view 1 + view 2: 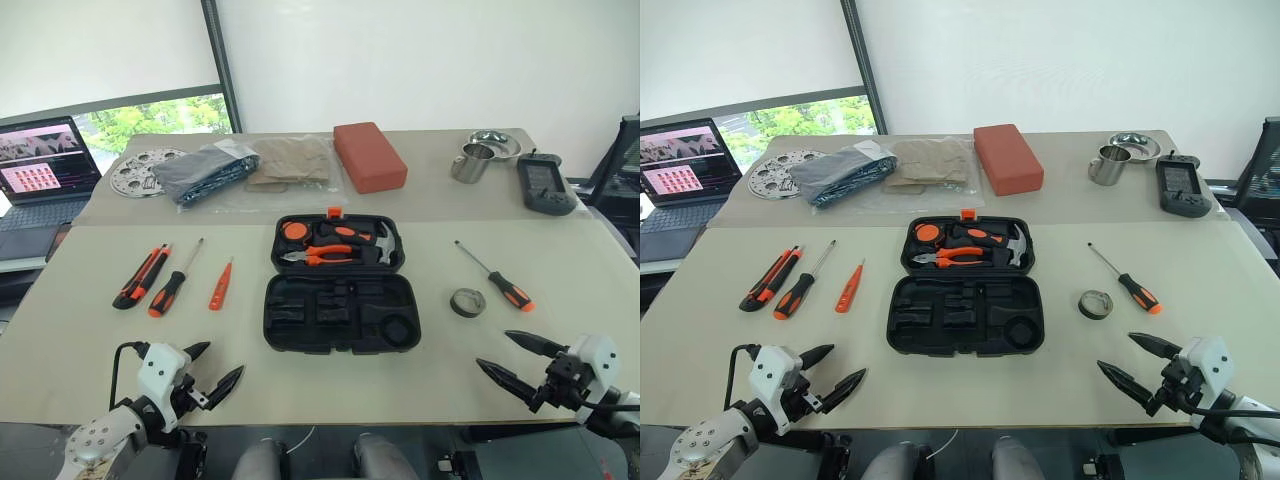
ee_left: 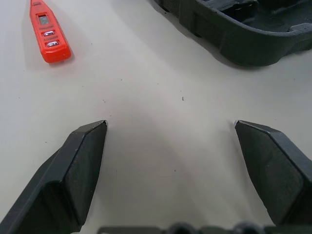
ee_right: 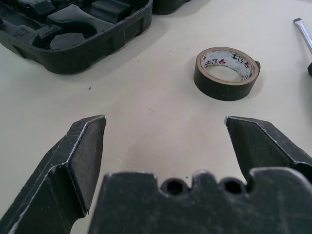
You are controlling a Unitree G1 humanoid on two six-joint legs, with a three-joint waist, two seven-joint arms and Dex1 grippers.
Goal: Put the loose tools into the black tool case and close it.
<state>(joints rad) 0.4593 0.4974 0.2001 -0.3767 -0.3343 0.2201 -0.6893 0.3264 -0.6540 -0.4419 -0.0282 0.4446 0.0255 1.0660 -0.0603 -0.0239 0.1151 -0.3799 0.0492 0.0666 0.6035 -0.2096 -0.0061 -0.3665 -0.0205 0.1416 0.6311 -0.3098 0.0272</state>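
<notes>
The black tool case (image 1: pixel 340 312) lies open at the table's middle, its far half holding orange-handled pliers and a hammer, its near half showing bare recesses. Left of it lie an orange-and-black utility knife (image 1: pixel 141 276), an orange-and-black screwdriver (image 1: pixel 172 284) and a small all-orange voltage tester (image 1: pixel 220 285). To the right rest a second screwdriver (image 1: pixel 496 278) and a dark tape roll (image 1: pixel 467 302). My left gripper (image 1: pixel 212 370) hovers open at the near left edge, nothing between its fingers. My right gripper (image 1: pixel 508 360) stands open at the near right, the tape roll (image 3: pixel 225 72) just ahead of it.
At the back lie a red-brown block (image 1: pixel 368 156), folded bags (image 1: pixel 245 167), a perforated metal disc (image 1: pixel 142 172), a steel cup (image 1: pixel 473 162) and bowl, and a dark handheld device (image 1: pixel 545 184). A laptop (image 1: pixel 40 165) sits at the far left.
</notes>
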